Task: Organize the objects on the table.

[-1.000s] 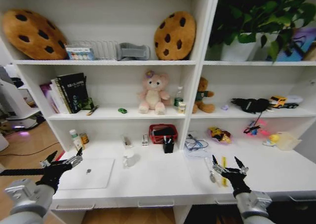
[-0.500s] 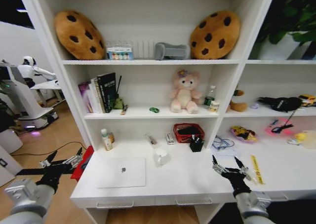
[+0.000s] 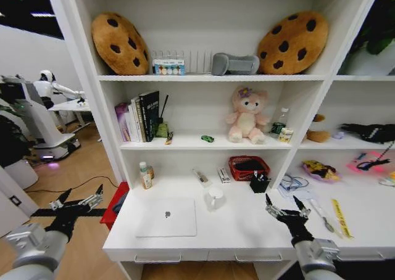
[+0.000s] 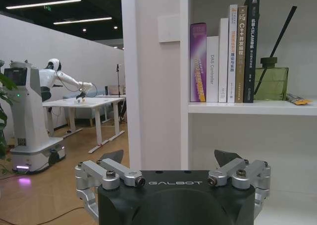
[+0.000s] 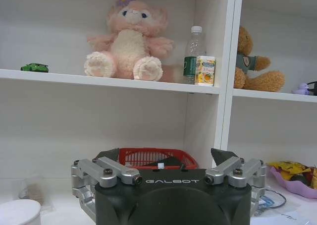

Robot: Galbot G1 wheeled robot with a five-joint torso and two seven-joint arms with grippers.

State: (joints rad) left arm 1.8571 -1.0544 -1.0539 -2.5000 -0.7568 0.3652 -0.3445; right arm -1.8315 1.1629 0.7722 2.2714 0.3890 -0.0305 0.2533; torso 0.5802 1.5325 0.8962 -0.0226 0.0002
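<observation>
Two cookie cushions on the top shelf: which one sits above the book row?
The left-hand cookie cushion, above the books. The other cookie cushion sits over the pink plush bear.

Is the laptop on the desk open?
No, the laptop lies closed and flat on the desk, its logo facing up.

Left gripper (image 3: 79,201) and right gripper (image 3: 284,204) spread wide, empty
</observation>
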